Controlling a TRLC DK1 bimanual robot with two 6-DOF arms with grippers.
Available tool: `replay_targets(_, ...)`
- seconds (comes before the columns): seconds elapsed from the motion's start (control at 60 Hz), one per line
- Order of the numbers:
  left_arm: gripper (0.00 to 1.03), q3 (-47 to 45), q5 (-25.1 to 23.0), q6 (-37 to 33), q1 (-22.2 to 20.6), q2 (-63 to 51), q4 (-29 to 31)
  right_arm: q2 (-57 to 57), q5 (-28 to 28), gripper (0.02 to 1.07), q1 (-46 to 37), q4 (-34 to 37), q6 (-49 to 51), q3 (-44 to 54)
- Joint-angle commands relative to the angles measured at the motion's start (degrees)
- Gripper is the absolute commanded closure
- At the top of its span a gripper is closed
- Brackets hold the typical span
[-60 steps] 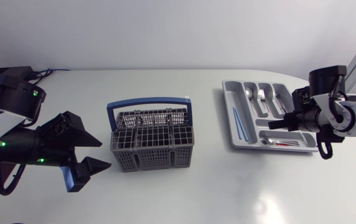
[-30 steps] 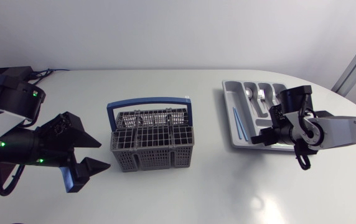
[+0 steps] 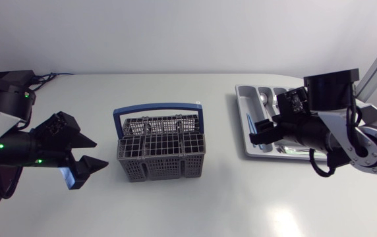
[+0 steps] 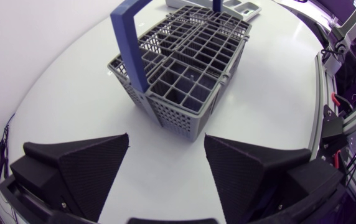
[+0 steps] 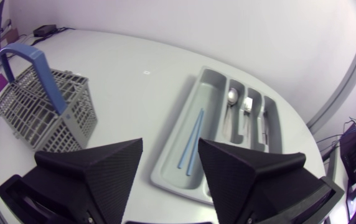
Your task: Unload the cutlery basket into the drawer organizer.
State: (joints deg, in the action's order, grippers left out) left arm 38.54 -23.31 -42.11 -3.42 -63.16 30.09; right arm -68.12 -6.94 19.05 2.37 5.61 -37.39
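Nearest to us, our left gripper (image 3: 96, 151) hangs low over the white table (image 3: 195, 204) with its two wedge fingers spread wide and nothing between them. The left arm comes in from the side with its last link tilted steeply down, fingers pointing at the cutlery basket (image 3: 161, 155). In the left wrist view the gripper (image 4: 165, 140) faces one corner of the basket (image 4: 184, 81), which stands just ahead of it and apart from both fingers.

The basket is a grey plastic grid, rectangular and upright, split into many small square cells, with latticed walls. A blue handle (image 3: 155, 107) arches over it from one short end to the other; from the left wrist it rises tall and flat-sided (image 4: 131, 43). It sits about mid-table, between our two arms.

Farther along, our right gripper (image 3: 258, 135) is held above the near left end of the drawer organizer (image 3: 241, 105), fingers also wide apart and empty. The right arm is bent, its black wrist joint raised over the tray and the fingers angled down towards the basket side. From the right wrist view the gripper (image 5: 170, 144) looks down on the organizer (image 5: 210, 93) just ahead of its tips, with the basket (image 5: 44, 112) off to one side and well apart from the tray.

The organizer is a light grey moulded tray with one long compartment and several narrower ones beside it. Thin blue sticks (image 5: 190, 143) lie in the long compartment; a silver spoon (image 5: 231, 96) and other silver cutlery (image 5: 248, 107) lie in the neighbouring slots.
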Motion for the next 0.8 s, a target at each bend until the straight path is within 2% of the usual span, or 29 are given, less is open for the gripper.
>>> replay_targets(0.0, 0.06, -2.1, -0.1, -0.9, 0.4, -3.6, -1.6, -0.7, 2.6, 0.70, 2.0, 0.4, -2.9, -0.1)
replay_targets(0.133, 0.06, -1.9, 0.3, 1.7, -1.1, -7.5, -6.7, -4.3, 7.7, 1.01, 4.3, -0.9, -6.0, -2.1)
replay_targets(0.467, 0.06, 2.1, 1.6, 4.6, -3.0, -15.8, -12.4, -15.6, 14.9, 1.02, 8.3, -1.4, -8.1, -7.6)
replay_targets(0.783, 0.06, 7.7, 2.7, 7.3, -6.5, -20.9, -13.2, -18.6, 14.9, 1.02, 12.1, 0.0, -8.2, -10.3)
